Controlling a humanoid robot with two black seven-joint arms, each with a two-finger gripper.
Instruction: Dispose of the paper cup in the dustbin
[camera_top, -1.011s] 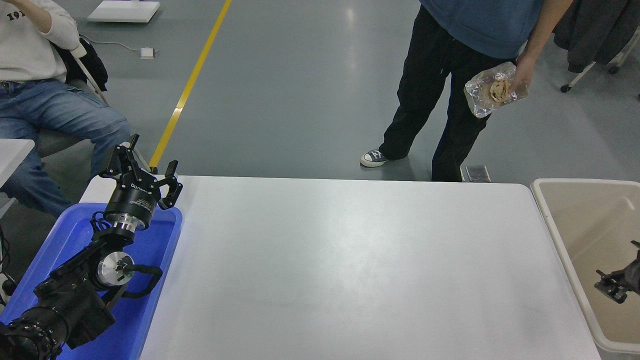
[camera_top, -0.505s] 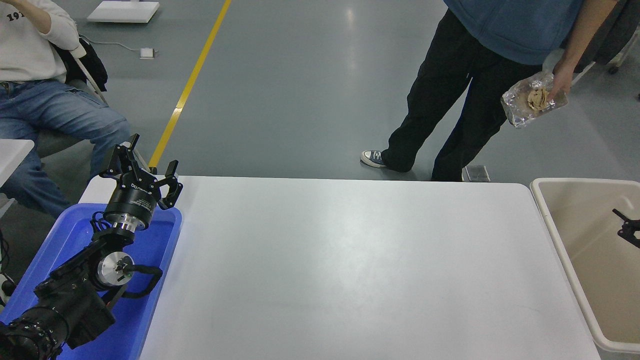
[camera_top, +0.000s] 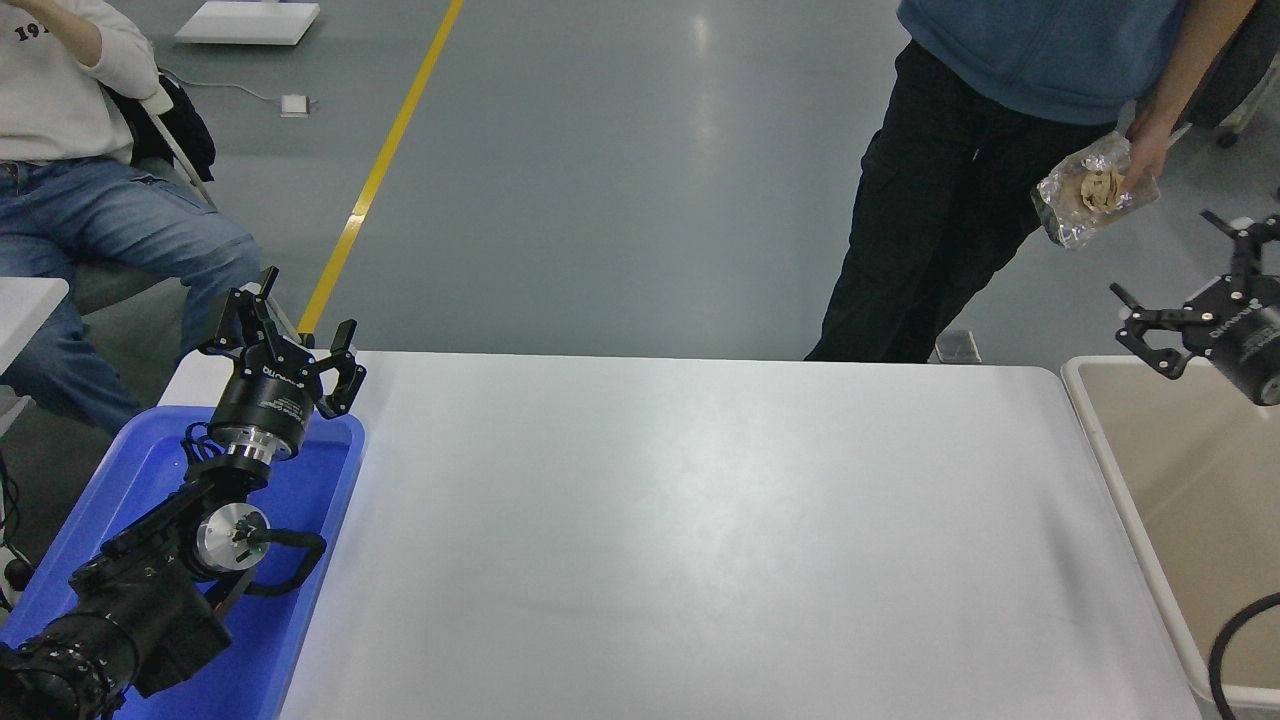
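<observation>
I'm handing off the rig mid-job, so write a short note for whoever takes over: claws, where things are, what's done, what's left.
Right claw: open, holding nothing, raised above the far rim of the large beige rectangular plastic dustbin.
Left claw: open, parked over the bright blue shallow tray.
Small white paper cup: not visible on the white table or in the visible part of the bin.
Left: confirm the cup is in the bin; I can't tell.

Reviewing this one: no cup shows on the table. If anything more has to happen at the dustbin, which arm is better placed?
Right. The right end effector hangs open by the dustbin at the table's right end; the left end effector sits parked over the blue tray at the opposite end.
</observation>
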